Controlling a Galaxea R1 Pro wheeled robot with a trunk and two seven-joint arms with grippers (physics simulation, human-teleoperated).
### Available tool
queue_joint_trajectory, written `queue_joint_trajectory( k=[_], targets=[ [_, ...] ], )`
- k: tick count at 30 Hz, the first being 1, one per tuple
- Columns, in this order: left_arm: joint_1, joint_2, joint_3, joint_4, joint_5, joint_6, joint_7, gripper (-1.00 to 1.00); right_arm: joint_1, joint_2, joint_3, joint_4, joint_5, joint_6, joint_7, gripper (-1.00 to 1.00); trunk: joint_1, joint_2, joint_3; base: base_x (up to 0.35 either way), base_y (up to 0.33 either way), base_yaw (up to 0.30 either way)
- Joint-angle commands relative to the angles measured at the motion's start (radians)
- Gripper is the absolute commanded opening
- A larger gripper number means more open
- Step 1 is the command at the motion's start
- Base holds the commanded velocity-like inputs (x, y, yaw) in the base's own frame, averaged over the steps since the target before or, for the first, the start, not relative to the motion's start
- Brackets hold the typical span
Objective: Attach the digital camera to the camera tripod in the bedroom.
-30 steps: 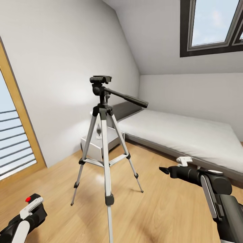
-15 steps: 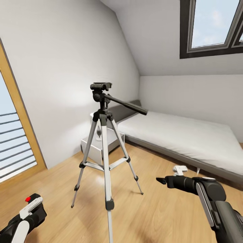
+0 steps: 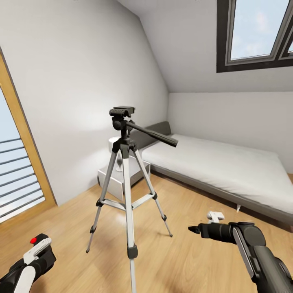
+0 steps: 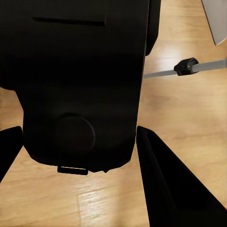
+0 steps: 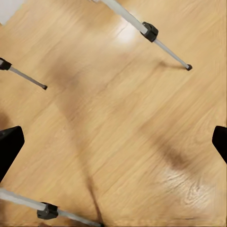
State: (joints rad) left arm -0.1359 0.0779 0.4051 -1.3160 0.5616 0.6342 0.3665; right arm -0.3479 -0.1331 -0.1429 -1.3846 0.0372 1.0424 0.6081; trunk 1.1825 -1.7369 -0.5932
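1. Head view: the tall silver-legged camera tripod with black head and long pan handle [image 3: 125,179] is standing on the light wood floor [image 3: 195,264], well ahead of both grippers. The left gripper [image 3: 38,252] is sitting low at the near corner, showing a red button beside its white bracket; the right gripper [image 3: 194,229] is pointing toward the tripod's legs. A careless swing could be knocking a leg and toppling it.
2. Left wrist view: the small black digital camera [image 4: 80,80] is being clamped between the fingers [image 4: 165,184]; a loose hold risks slipping during mounting.
3. Right wrist view: fingers are spread wide, nothing between them, above the floor between the tripod legs.
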Motion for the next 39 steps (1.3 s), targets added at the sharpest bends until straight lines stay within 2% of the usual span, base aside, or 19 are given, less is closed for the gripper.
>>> queue_joint_trajectory(
  k=[1, 9, 17, 29, 39],
  targets=[
    [-0.001, 0.0, 0.0, -0.001, 0.007, 0.004, 0.007, -1.0, -0.001, 0.0, -0.001, 0.02, 0.002, 0.005, 0.006, 1.0, -0.004, 0.007, 0.002, 0.0, 0.0, 0.0],
    [-0.001, 0.0, -0.001, -0.001, 0.006, 0.005, 0.011, -1.0, -0.002, 0.0, 0.0, 0.161, 0.003, 0.005, 0.005, 1.0, -0.035, 0.063, 0.027, 0.0, 0.0, 0.0],
    [-0.001, 0.0, -0.001, -0.001, 0.006, 0.005, 0.012, -1.0, -0.003, 0.0, 0.003, 0.263, 0.004, 0.005, 0.003, 1.0, -0.065, 0.119, 0.052, 0.0, 0.0, 0.0],
    [-0.001, -0.001, 0.0, -0.002, 0.007, 0.004, 0.011, -1.0, -0.005, 0.0, 0.002, 0.277, 0.002, 0.005, 0.002, 1.0, -0.111, 0.203, 0.09, 0.0, 0.0, 0.0],
    [-0.001, -0.001, 0.003, -0.002, 0.011, 0.006, 0.003, -1.0, -0.039, 0.0, 0.003, 0.276, 0.005, 0.005, -0.002, 1.0, -0.15, 0.273, 0.121, 0.0, 0.0, -0.034]
  ],
)
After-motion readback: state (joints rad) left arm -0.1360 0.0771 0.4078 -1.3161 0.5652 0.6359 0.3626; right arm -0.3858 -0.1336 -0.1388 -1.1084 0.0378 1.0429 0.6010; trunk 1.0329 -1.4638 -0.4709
